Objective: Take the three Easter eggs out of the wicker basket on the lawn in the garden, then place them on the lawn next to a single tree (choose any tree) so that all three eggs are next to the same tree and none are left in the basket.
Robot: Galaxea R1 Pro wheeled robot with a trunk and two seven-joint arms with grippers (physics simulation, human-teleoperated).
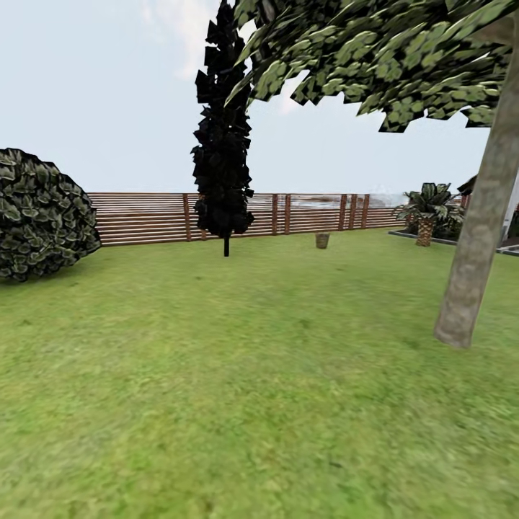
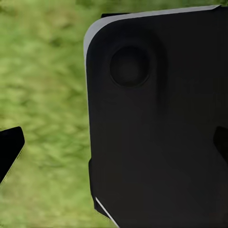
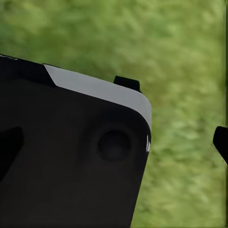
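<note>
The brown woven wicker basket (image 1: pixel 322 240) stands far across the mottled green lawn (image 1: pixel 238 375). Its eggs likely need gentle side grips. Neither end effector's state can be told.

Fenced garden, lawn (image 1: pixel 238 375), slat fence (image 1: pixel 288 215), tree (image 1: pixel 476 238), shrub (image 1: pixel 40 213)

Lawn (image 1: pixel 238 375) mottled green w/ yellowish patches. Fence (image 1: pixel 144 216) brown, horizontal slats, darker posts. Conifer (image 1: pixel 223 137) near-black. Tree (image 1: pixel 479 216) trunk mottled grey-brown; leaves dark green w/ pale edges. Round shrub (image 1: pixel 40 213) dark green, grey-green leaf pattern. Wicker basket (image 1: pixel 322 240) small, brown. Palm plant (image 1: pixel 427 213) green fronds, tan scaly trunk. Sky pale blue-white. Wrist views: black robot body panel (image 2: pixel 161 133) w/ light grey edge over blurred green grass.
</note>
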